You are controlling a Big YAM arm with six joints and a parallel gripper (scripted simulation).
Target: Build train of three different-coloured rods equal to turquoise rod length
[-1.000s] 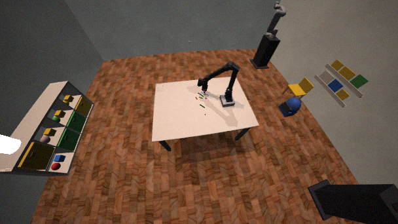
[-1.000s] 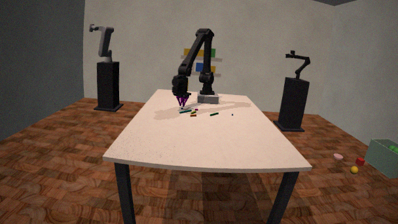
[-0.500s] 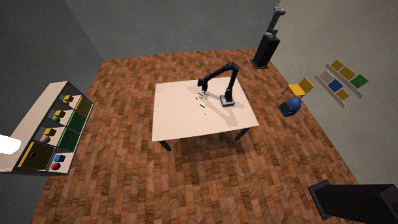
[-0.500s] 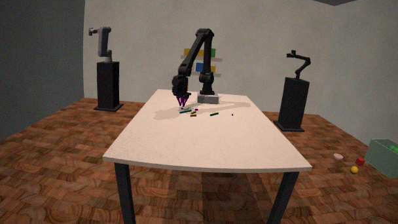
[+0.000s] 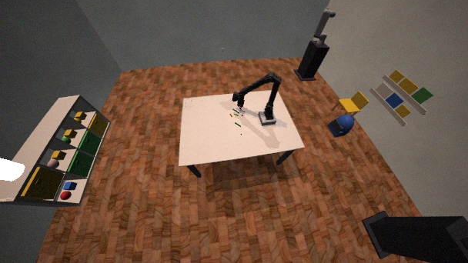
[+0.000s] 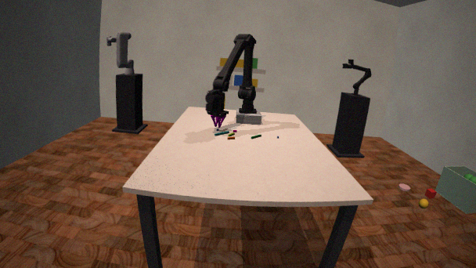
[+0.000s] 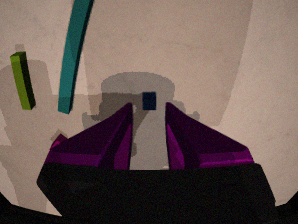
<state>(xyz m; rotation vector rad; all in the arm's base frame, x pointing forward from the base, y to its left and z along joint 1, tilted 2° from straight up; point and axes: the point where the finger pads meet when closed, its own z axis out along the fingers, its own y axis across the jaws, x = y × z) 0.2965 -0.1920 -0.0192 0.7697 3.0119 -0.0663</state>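
Note:
My gripper (image 5: 240,108) (image 6: 218,127) (image 7: 149,110) is partly open, with nothing between its fingers. It is above a small dark blue rod (image 6: 218,129) (image 7: 149,97), which shows between and just beyond the fingertips in the wrist view. The turquoise rod (image 5: 235,111) (image 6: 221,133) (image 7: 72,55) lies beside it. A lime rod (image 5: 235,114) (image 6: 231,134) (image 7: 24,85) lies apart from the turquoise one. A magenta rod (image 5: 242,115) (image 6: 235,131) is partly hidden by a finger in the wrist view. An orange rod (image 5: 231,115) (image 6: 231,138) and a green rod (image 5: 238,124) (image 6: 256,136) lie separately.
Another small blue rod (image 5: 241,134) (image 6: 278,137) lies farthest from the gripper on the white table (image 5: 208,144) (image 6: 243,174). The arm's grey base (image 5: 267,118) (image 6: 248,117) stands on the table near the rods. Arm shadows cross the table top.

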